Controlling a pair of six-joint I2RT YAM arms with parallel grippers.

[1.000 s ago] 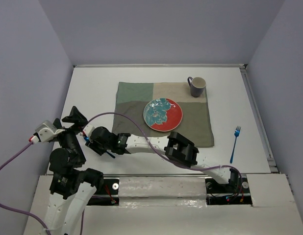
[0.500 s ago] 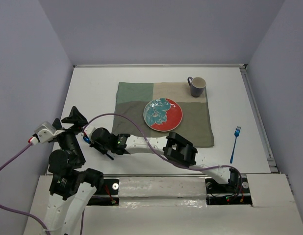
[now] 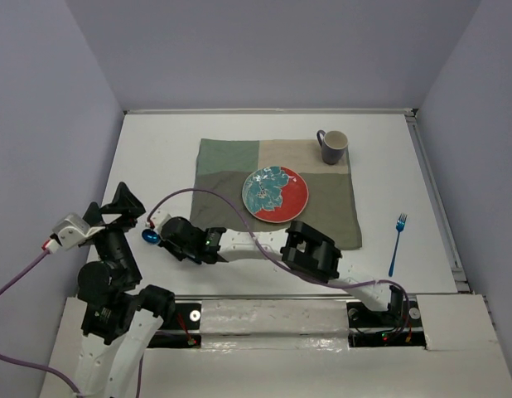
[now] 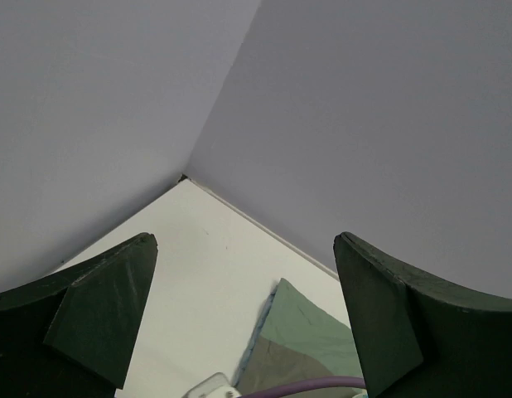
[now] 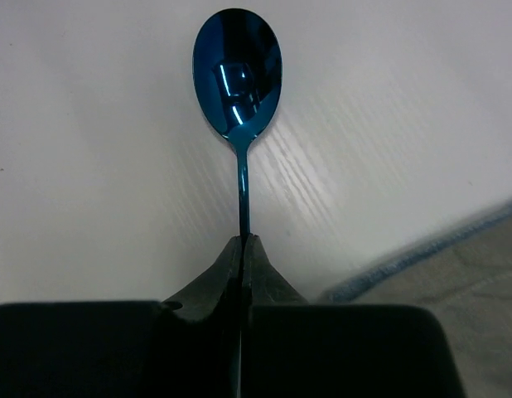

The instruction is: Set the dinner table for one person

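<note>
A blue spoon [image 5: 237,70] lies on the white dinner table [image 3: 156,149], left of the olive-green placemat [image 3: 223,166]. My right gripper [image 5: 245,240] is shut on the spoon's thin handle, with the bowl pointing away from the fingers. From above, the spoon's bowl [image 3: 148,237] shows just left of the right gripper [image 3: 163,235], whose arm reaches across from the right base. My left gripper [image 3: 112,209] hovers open beside it, nothing between its fingers [image 4: 99,315]. A red and teal plate [image 3: 275,194] sits on the placemat, and a grey mug [image 3: 332,147] stands at its far right corner.
A blue fork [image 3: 396,245] lies on the table's right side, off the placemat. A purple cable [image 3: 210,199] arcs over the placemat's near left part. Lavender walls [image 3: 57,124] close in the table on three sides.
My right gripper has closed onto the spoon's handle. The left gripper has barely moved.
</note>
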